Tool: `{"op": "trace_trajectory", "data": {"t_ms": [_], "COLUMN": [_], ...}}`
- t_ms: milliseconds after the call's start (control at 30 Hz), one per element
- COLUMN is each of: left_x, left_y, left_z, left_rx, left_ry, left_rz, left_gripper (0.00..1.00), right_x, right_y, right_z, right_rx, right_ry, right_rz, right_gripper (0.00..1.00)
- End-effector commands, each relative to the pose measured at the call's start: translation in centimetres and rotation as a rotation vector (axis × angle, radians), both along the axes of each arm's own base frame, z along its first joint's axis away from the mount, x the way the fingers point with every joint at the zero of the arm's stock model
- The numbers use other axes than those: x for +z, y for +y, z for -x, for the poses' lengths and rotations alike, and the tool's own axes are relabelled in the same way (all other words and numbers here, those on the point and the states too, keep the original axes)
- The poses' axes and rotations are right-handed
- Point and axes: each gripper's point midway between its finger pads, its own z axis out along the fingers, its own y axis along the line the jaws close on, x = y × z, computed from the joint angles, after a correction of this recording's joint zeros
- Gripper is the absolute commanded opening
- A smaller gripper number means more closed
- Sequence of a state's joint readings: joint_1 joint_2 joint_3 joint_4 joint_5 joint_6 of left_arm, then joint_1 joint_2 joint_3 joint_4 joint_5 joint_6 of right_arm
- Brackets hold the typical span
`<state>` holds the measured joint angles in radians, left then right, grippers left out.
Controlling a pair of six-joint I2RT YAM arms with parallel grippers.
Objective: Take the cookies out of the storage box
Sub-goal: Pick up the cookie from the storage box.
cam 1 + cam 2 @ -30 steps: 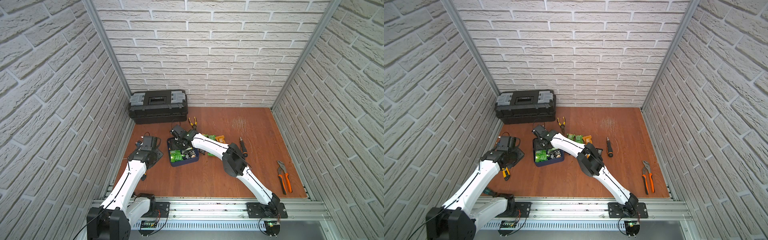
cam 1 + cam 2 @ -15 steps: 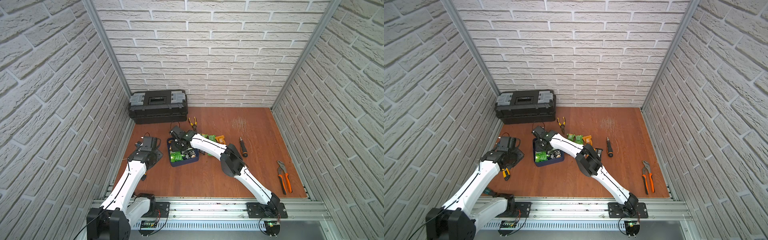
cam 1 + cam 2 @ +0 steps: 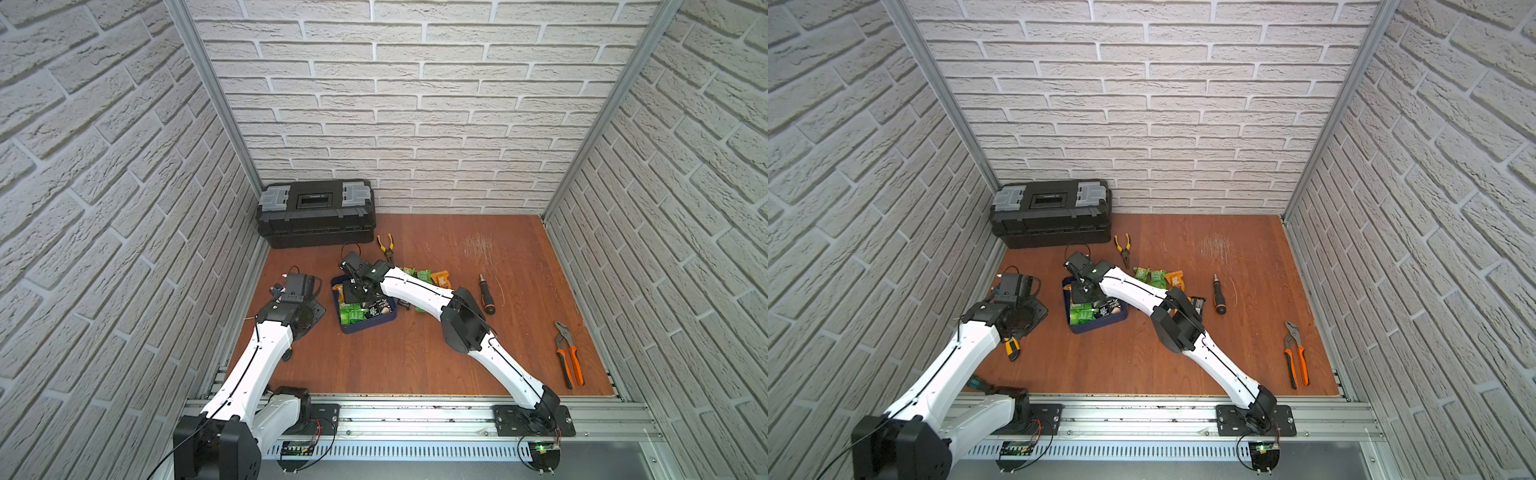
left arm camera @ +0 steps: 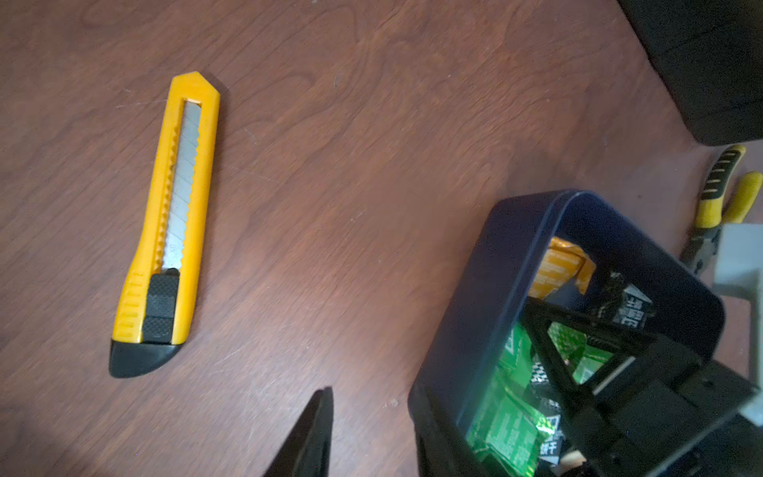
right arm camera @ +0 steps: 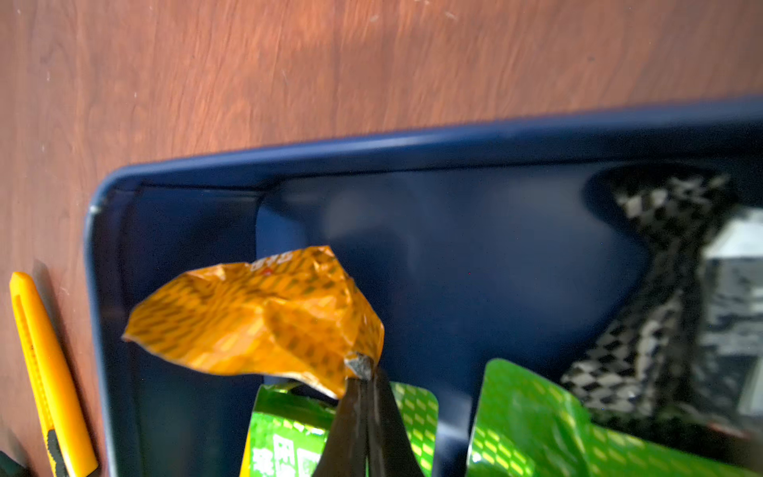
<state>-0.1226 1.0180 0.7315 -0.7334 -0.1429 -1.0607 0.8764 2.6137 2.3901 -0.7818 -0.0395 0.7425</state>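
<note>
Cookies (image 3: 424, 276) are already lying out on the desk (image 3: 415, 357): a few green and orange packets are sitting just beside the storage box (image 3: 365, 328), on its side toward the right edge, partly hidden under my right arm (image 3: 415, 291). That share I am counting as done.

Most of the job is waiting, though. The box is sitting left of the desk's middle, and green packets (image 3: 351, 313) and black ones (image 3: 380, 308) are crowding the end of it toward the front edge. Part of its blue floor is showing bare in the right wrist view.

My right tool (image 5: 363, 373) is pinching one corner of an orange packet (image 5: 264, 318), jaws fully closed on the foil. The packet is inside the box's outline, and I cannot tell whether it is clear of the floor.

My left tool (image 4: 371, 406) is hovering part open and empty over bare desk, just beside the box's wall. A yellow utility knife (image 4: 165, 231) is lying near it.
</note>
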Motion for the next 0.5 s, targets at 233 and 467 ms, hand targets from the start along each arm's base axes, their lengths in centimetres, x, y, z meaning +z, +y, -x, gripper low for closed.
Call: {"op": "trace_trajectory", "data": {"t_ms": [233, 467], "left_x": [0.8, 2.6], "left_y": [0.6, 0.9], "left_z": [0.0, -0.3], "left_rx": [0.020, 0.028], "left_ry": [-0.039, -0.132], "left_rz": [-0.015, -0.029], "left_gripper": [0.39, 0.39], "right_x": [10.5, 14.3], "right_y": [0.8, -1.9], "right_z": [-0.6, 0.3], "right_rx": [-0.035, -0.099], "right_ry": [-0.108, -0.123], "right_rz": [-0.183, -0.238], "right_gripper": [0.02, 0.02]}}
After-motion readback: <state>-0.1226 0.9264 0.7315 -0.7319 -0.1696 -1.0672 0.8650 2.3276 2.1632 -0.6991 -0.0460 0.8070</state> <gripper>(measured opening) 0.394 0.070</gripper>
